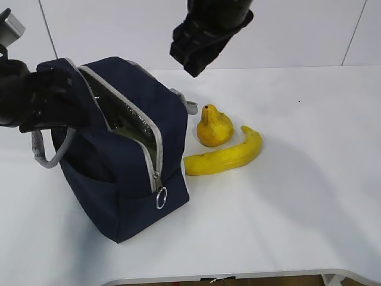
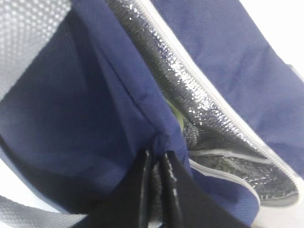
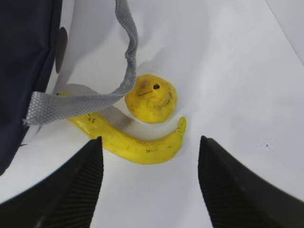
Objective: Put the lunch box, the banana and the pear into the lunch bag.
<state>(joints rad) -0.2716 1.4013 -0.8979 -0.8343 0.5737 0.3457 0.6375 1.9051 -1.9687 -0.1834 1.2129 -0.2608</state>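
The navy lunch bag [image 1: 128,179] stands left of centre with its zipper open and silver lining [image 2: 190,80] showing. A pale green patch [image 2: 176,114] shows deep inside; I cannot tell whether it is the lunch box. My left gripper [image 2: 156,154] is shut on the bag's navy fabric edge, and shows at the bag's left side in the exterior view [image 1: 56,101]. The pear [image 1: 214,128] and the banana [image 1: 226,158] lie on the table right of the bag. My right gripper [image 3: 150,140] is open and empty, high above the banana [image 3: 128,142] and pear [image 3: 152,97].
A grey webbing handle [image 3: 126,57] hangs from the bag [image 3: 23,57] over the banana's left end. The zipper's ring pull [image 1: 161,198] hangs at the bag's front corner. The white table [image 1: 297,196] extends right and to the front edge.
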